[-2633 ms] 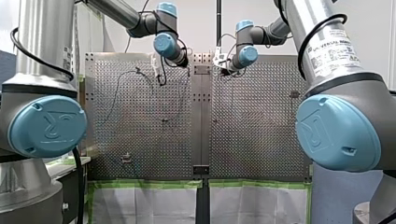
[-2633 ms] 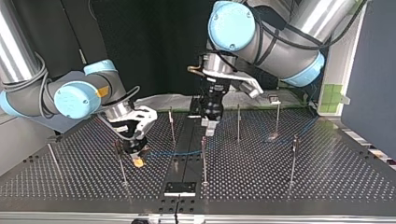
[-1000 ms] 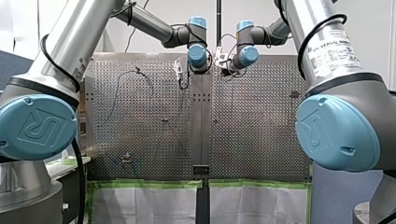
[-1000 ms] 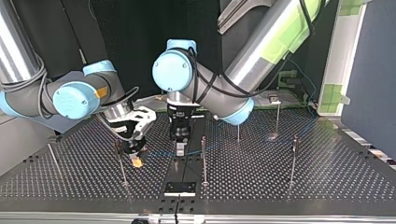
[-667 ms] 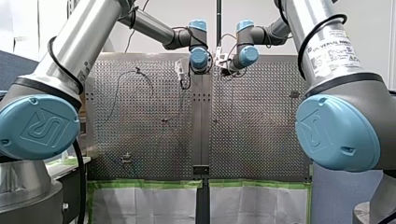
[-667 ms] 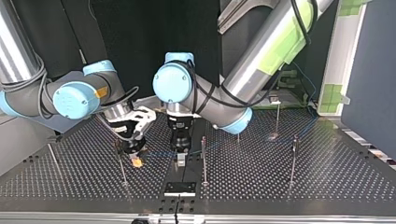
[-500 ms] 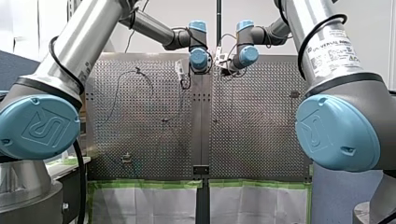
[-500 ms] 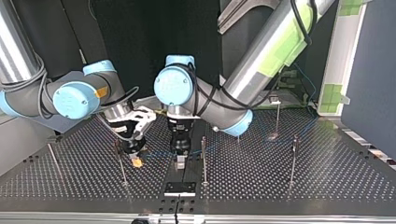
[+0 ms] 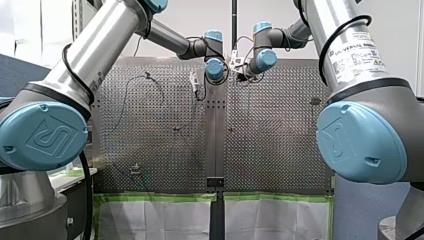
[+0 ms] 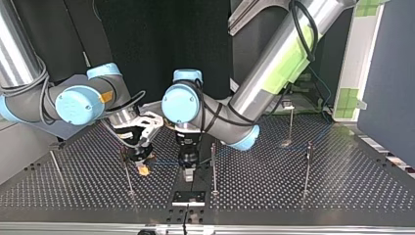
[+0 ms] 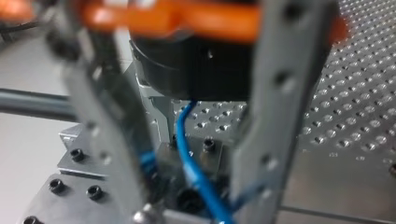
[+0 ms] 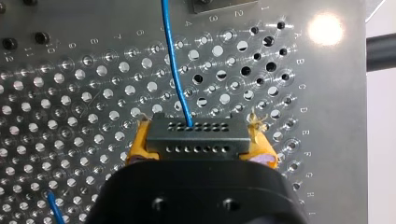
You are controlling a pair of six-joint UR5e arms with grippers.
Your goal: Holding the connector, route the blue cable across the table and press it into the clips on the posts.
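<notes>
At the worktop (image 10: 293, 191) centre, routing step. Left gripper (image 11: 194, 200), parted, straddles blue cable (image 11: 183, 144); right gripper (image 12: 198, 145) clamps connector (image 12: 196, 134). Next, likely: seat cable in post (image 10: 213, 166) clip.

The desk (image 12: 70, 140) was perforated metal with a brushed, shiny face. The blue cable (image 12: 173, 70) had a smooth, slightly glossy plastic sheath; the connector (image 12: 198, 133) was matt grey metal. My right claw (image 12: 199, 145) wore matt yellow pads (image 12: 138, 147); my left claw (image 11: 194, 205) had dull grey metal fingers (image 11: 275, 107)
</notes>
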